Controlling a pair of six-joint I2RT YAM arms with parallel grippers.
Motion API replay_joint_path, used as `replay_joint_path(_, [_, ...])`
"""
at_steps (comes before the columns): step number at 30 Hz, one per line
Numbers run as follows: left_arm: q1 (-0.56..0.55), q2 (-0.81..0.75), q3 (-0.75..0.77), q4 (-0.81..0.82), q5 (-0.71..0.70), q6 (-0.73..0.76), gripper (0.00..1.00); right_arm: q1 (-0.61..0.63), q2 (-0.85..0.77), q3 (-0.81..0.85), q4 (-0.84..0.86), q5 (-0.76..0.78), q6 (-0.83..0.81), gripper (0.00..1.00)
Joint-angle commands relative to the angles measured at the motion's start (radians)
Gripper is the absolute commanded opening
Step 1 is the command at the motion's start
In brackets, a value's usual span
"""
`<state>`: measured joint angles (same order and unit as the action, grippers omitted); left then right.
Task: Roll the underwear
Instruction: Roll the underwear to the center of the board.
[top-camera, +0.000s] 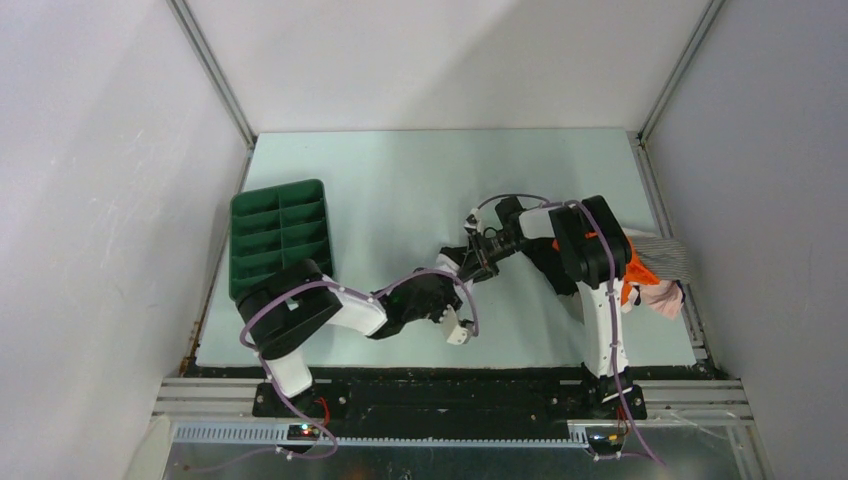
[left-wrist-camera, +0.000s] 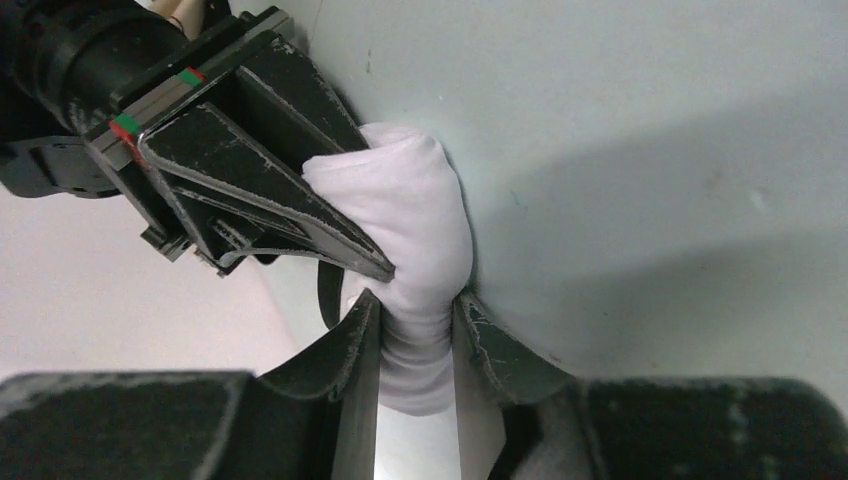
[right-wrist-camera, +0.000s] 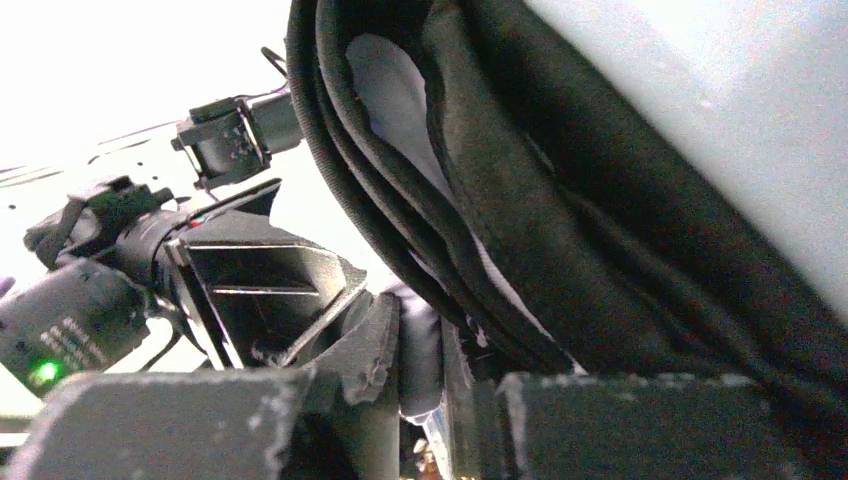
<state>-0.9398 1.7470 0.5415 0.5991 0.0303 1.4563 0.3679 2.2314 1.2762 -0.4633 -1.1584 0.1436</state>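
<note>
Fingers (left-wrist-camera: 345, 350) of the left gripper (left-wrist-camera: 417, 305) were clamped on the underwear (left-wrist-camera: 410, 200) mid-bench, which could be unrolled by uneven pulling.

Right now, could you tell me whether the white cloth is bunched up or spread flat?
Bunched up: the white cloth is a tight wad pinched in the left gripper.

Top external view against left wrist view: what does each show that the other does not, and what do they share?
Only top external: the green tray at left and the clothes pile at right. Only left wrist, clearly: white underwear, bunched and pinched by the left end effector. Both: the right end effector meeting the left one.
</note>
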Motion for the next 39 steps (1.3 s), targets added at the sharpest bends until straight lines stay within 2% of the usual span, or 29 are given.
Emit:
replay_joint_path(1, [0.012, 0.079, 0.069, -0.408, -0.136, -0.082, 0.01, 0.029, 0.009, -0.047, -0.038, 0.319, -0.038, 0.3])
replay_joint_path(2, [0.003, 0.075, 0.073, -0.438, -0.136, -0.09, 0.0, 0.023, -0.017, -0.047, -0.048, 0.319, -0.052, 0.36])
replay_joint_path(4, [-0.014, 0.064, 0.086, -0.489, -0.131, -0.118, 0.0, 0.0, -0.113, -0.037, -0.076, 0.321, -0.089, 0.58])
replay_joint_path(8, [-0.028, 0.035, 0.107, -0.603, -0.093, -0.144, 0.0, -0.078, -0.36, -0.028, -0.105, 0.366, -0.215, 0.83])
replay_joint_path(12, [-0.041, 0.02, 0.136, -0.679, -0.076, -0.185, 0.0, -0.194, -0.663, -0.119, 0.04, 0.444, -0.292, 0.9])
replay_joint_path(15, [-0.052, 0.037, 0.186, -0.741, -0.077, -0.236, 0.0, -0.237, -0.943, -0.237, 0.211, 0.592, -0.337, 0.98])
replay_joint_path(16, [-0.052, 0.048, 0.203, -0.763, -0.058, -0.246, 0.0, -0.24, -0.99, -0.294, 0.231, 0.631, -0.346, 0.99])
replay_joint_path(17, [-0.048, 0.055, 0.255, -0.853, -0.027, -0.272, 0.0, -0.242, -1.076, -0.316, 0.248, 0.638, -0.354, 0.99])
replay_joint_path(18, [-0.043, 0.079, 0.291, -0.921, 0.055, -0.309, 0.0, -0.242, -1.146, -0.347, 0.24, 0.642, -0.359, 0.99])
replay_joint_path(19, [-0.037, 0.097, 0.389, -1.069, 0.107, -0.332, 0.0, -0.242, -1.177, -0.356, 0.203, 0.64, -0.365, 0.99])
replay_joint_path(22, [-0.027, 0.217, 0.6, -1.31, 0.337, -0.523, 0.0, -0.231, -1.326, -0.397, 0.115, 0.634, -0.397, 0.99])
replay_joint_path(26, [-0.007, 0.249, 0.626, -1.27, 0.448, -0.637, 0.0, -0.186, -1.541, -0.505, 0.026, 0.662, -0.564, 0.99])
replay_joint_path(30, [0.088, 0.347, 0.754, -1.384, 0.582, -0.719, 0.0, -0.121, -1.726, -0.613, -0.115, 0.614, -0.815, 0.96])
replay_joint_path(32, [0.131, 0.379, 0.805, -1.438, 0.662, -0.75, 0.0, -0.088, -1.774, -0.658, -0.166, 0.564, -0.918, 0.92])
replay_joint_path(35, [0.166, 0.407, 0.851, -1.49, 0.753, -0.765, 0.0, -0.014, -1.766, -0.725, -0.187, 0.528, -1.054, 0.89])
replay_joint_path(39, [0.192, 0.472, 0.926, -1.602, 0.84, -0.762, 0.0, 0.23, -1.6, -0.815, 0.06, 0.739, -1.039, 0.83])
